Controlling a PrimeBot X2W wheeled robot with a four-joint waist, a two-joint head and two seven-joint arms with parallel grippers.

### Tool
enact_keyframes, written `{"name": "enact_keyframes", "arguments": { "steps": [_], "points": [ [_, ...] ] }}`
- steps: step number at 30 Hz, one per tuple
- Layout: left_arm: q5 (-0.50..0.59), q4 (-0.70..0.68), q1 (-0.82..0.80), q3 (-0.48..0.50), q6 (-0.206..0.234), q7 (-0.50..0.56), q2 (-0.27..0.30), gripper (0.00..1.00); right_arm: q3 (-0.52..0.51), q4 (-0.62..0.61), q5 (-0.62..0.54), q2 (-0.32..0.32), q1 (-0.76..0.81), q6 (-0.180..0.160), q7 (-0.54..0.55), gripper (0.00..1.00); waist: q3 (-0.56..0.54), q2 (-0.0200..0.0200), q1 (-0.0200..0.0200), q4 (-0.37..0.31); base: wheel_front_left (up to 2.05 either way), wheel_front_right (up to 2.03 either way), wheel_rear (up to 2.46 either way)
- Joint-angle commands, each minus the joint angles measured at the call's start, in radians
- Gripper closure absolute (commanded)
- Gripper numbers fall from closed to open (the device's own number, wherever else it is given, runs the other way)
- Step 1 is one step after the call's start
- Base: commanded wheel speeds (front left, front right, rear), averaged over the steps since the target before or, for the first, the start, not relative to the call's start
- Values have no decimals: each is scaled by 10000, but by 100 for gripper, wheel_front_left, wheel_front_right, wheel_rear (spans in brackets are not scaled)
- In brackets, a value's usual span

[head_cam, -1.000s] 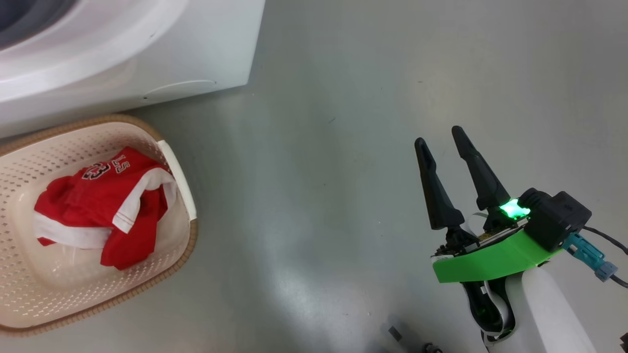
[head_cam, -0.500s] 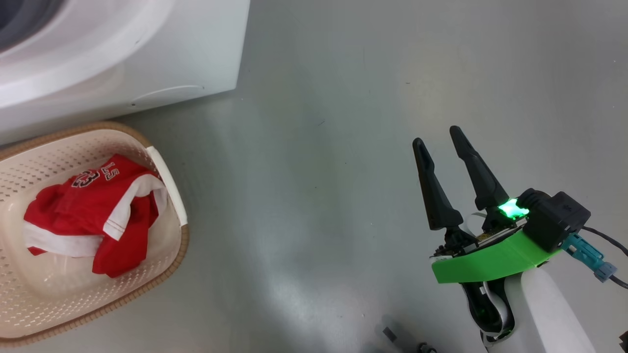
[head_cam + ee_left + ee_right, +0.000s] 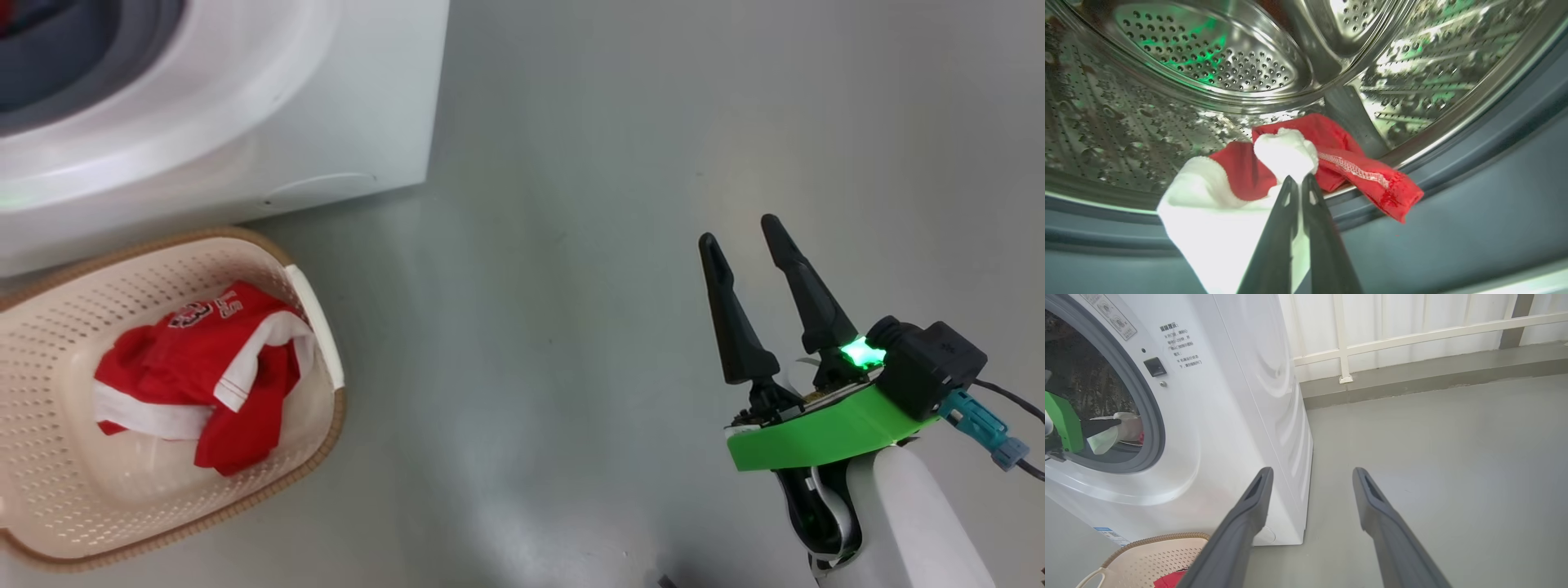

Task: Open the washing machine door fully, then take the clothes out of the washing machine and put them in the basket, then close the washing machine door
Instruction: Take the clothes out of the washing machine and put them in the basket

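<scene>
left tool [image 3: 1299, 179]: fingers together, clamped on white cloth [image 3: 1286, 153] at drum [image 3: 1208, 61] lip, likely to drag it out | red garment [image 3: 1355, 167] trails to 4 o'clock | right tool [image 3: 737, 229]: fingers apart, empty, parked over floor [image 3: 571, 327], out of the way | basket [image 3: 333, 408] at its 9 o'clock, red top [image 3: 180, 359] inside, set below washing machine [image 3: 343, 122] front to catch clothes

One washing machine [image 3: 326, 122], one basket [image 3: 49, 343], two red garments [image 3: 155, 367] and one white cloth [image 3: 1208, 220].

I see red-and-white clothes [image 3: 1339, 159] on the drum lip of the washer [image 3: 1229, 416]; a red jersey [image 3: 163, 367] lies crumpled in the basket [image 3: 49, 327].
</scene>
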Motion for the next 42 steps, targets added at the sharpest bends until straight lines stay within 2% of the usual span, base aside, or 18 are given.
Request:
{"name": "enact_keyframes", "arguments": {
  "steps": [1,6,12,15,34,42],
  "points": [
    [-415,-140,222,444,-140,-276,305,100,184,-168,-164,43,362,16,-48,0,-415,0,0,242,0,0,0],
    [-1726,-114,756,1465,-881,-830,102,100,145,-13,-298,43,524,16,-48,0,-922,0,0,465,0,0,0],
    [-2816,-641,1575,2181,-1322,-1207,-156,100,1,117,-489,43,782,16,-48,0,-1489,0,0,692,0,0,0],
    [-3069,-1078,1896,2343,-1359,-1232,-217,100,-70,158,-557,43,903,16,-48,0,-1676,0,0,779,0,0,0],
    [-5336,-6481,5522,3728,-1383,-1243,-977,100,-519,238,-970,43,1494,16,-48,0,-2609,0,0,1559,0,0,0],
    [-5923,-8482,6907,4290,-1384,-1243,-1280,100,-653,242,-1065,43,1697,16,-48,0,-2835,0,0,1829,0,0,0]
  ]
}}
